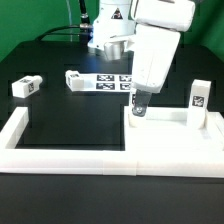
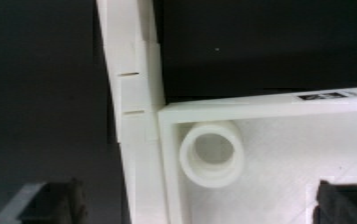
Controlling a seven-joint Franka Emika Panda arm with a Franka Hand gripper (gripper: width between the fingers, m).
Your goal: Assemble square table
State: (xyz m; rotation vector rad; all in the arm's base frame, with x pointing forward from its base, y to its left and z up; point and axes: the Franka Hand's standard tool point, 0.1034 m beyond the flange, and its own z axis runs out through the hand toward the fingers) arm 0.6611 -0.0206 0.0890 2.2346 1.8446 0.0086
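The white square tabletop lies flat in the corner of the border wall at the exterior view's right. In the wrist view the tabletop shows a round socket near its corner and a tag on its edge. My gripper hangs just above that corner. In the wrist view the gripper is open, with its dark fingers wide apart and nothing between them. One white leg stands upright on the tabletop. Two legs lie on the black table. A fourth leg shows partly, behind the gripper's finger.
The long low white border wall runs along the front and up both sides; it also shows in the wrist view against the tabletop's edge. The marker board lies at the back middle, by the arm's base.
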